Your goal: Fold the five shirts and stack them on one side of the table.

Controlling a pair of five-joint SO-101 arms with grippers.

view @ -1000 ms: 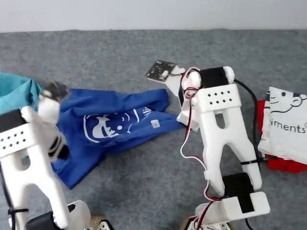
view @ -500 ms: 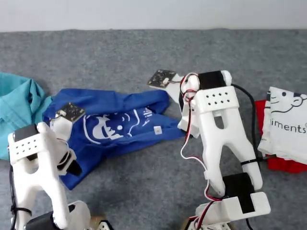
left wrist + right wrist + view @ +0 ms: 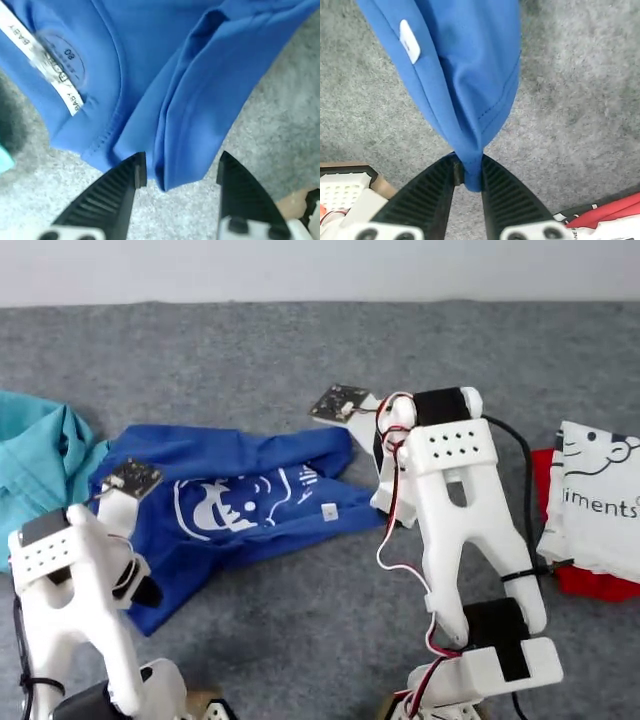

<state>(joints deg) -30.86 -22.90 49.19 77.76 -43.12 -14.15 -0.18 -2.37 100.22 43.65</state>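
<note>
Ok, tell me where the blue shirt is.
High view: the blue shirt lies left of centre, beside the teal shirt, one end pinched in the right gripper.

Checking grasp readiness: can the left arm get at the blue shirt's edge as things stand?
Probably yes: the left gripper has open jaws straddling a fold of the blue shirt, nothing between.

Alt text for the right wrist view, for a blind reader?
The right gripper is shut on a hem of the blue shirt, pinched between its black fingers over the grey table. Red cloth shows nearby.
</note>
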